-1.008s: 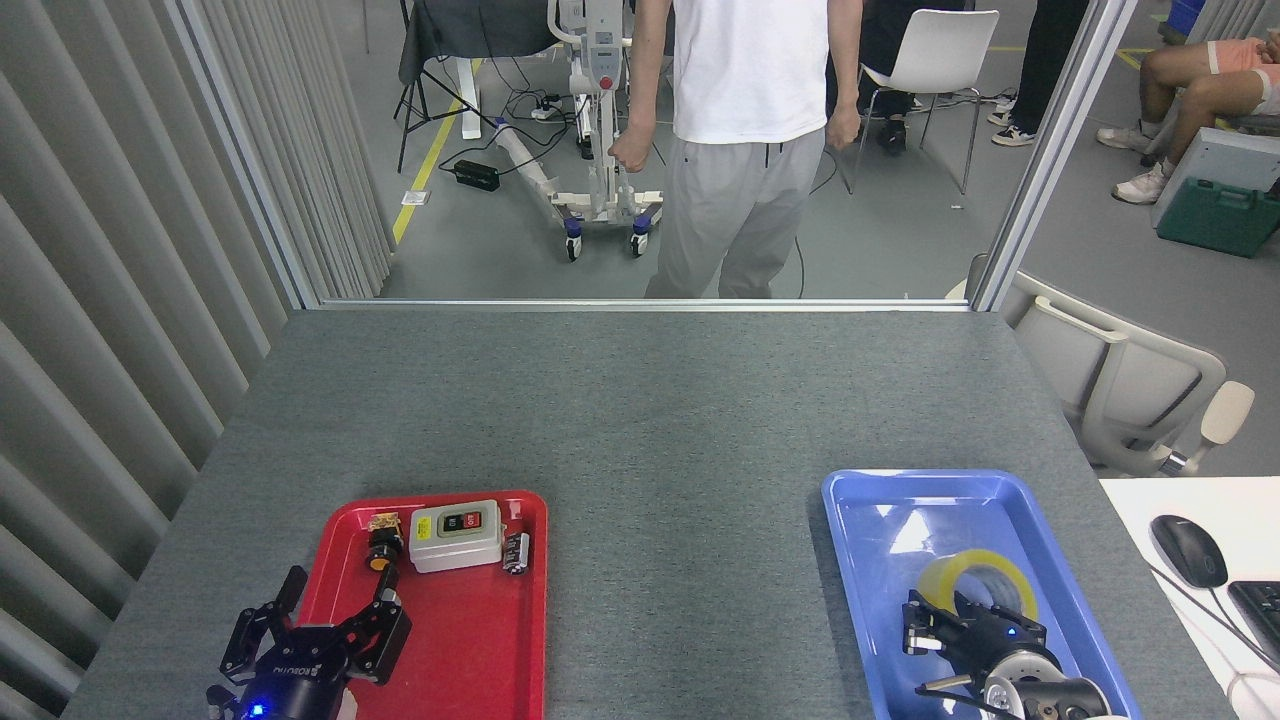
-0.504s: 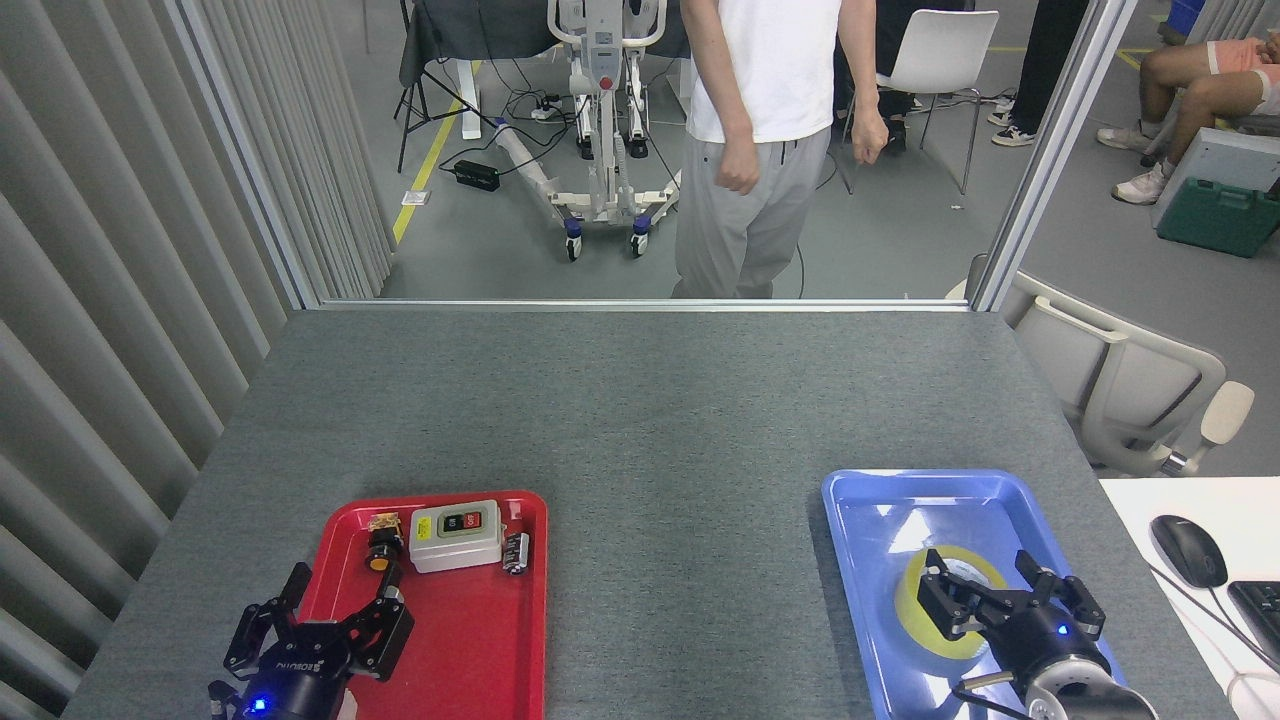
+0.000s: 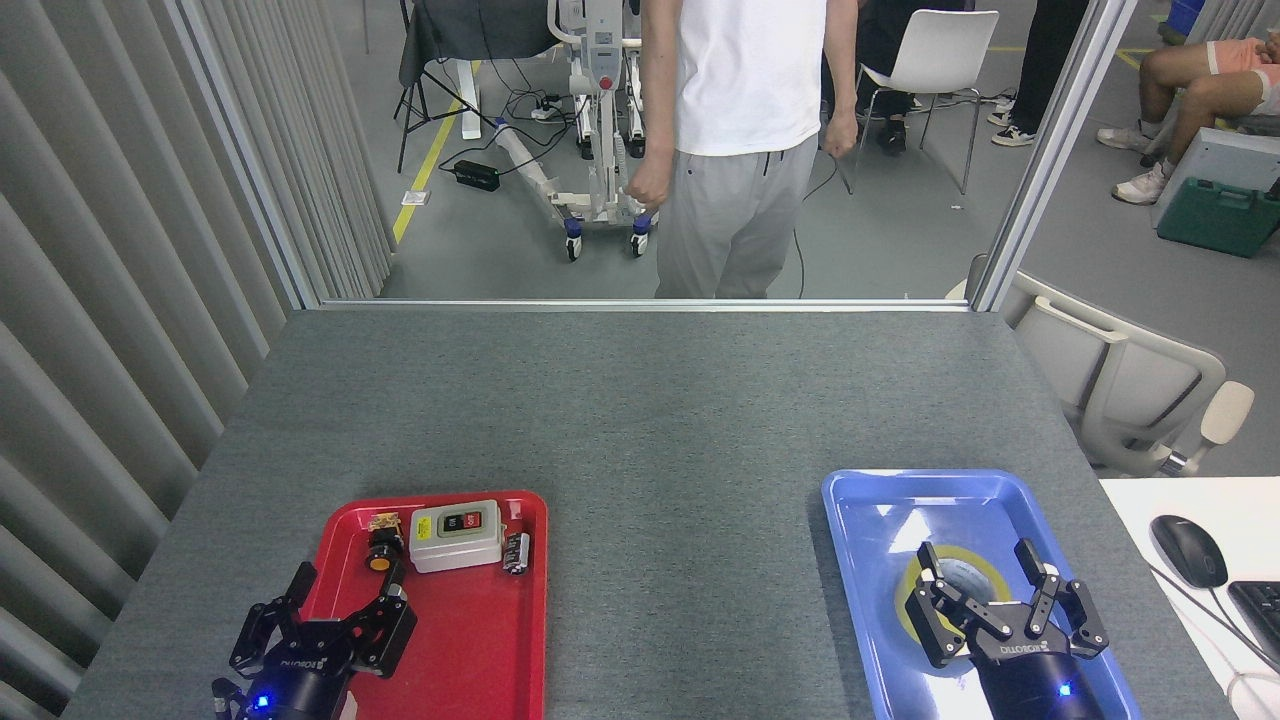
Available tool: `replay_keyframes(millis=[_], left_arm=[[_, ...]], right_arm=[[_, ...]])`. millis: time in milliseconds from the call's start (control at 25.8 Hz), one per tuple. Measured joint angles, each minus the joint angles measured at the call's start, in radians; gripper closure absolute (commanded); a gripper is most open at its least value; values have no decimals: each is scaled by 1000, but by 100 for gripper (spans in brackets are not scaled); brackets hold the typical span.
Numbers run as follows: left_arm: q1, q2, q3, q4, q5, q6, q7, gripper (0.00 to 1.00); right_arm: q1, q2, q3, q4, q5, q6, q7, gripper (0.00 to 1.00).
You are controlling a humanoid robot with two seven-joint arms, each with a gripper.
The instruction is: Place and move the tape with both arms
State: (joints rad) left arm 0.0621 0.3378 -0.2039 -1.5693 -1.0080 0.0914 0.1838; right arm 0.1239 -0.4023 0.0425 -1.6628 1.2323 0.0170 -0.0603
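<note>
ROBOTIQ lettering is seen upside down on the left gripper point(image 3: 330, 618) body and on the right gripper point(image 3: 1003, 604) body. Marks on the grey switch box point(image 3: 455, 536) buttons are too small to be read.

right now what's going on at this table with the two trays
The right gripper hangs open over the roll of yellow tape, which lies flat in the blue tray; its fingers are spread well above the roll and not closed on it. The left gripper is open and holds nothing, at the near corner of the red tray, which carries a grey switch box and small parts. A person stands beyond the table.
</note>
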Motion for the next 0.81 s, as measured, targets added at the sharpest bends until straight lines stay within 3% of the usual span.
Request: replay_keyframes(millis=[388, 814], left_arm=[[-1, 8, 2, -2, 15, 3, 4, 0], [-1, 11, 1, 0, 15, 5, 8, 0]], right_arm=[[30, 42, -3, -10, 43, 3, -3, 1], [40, 74, -2, 3, 47, 22, -3, 1]])
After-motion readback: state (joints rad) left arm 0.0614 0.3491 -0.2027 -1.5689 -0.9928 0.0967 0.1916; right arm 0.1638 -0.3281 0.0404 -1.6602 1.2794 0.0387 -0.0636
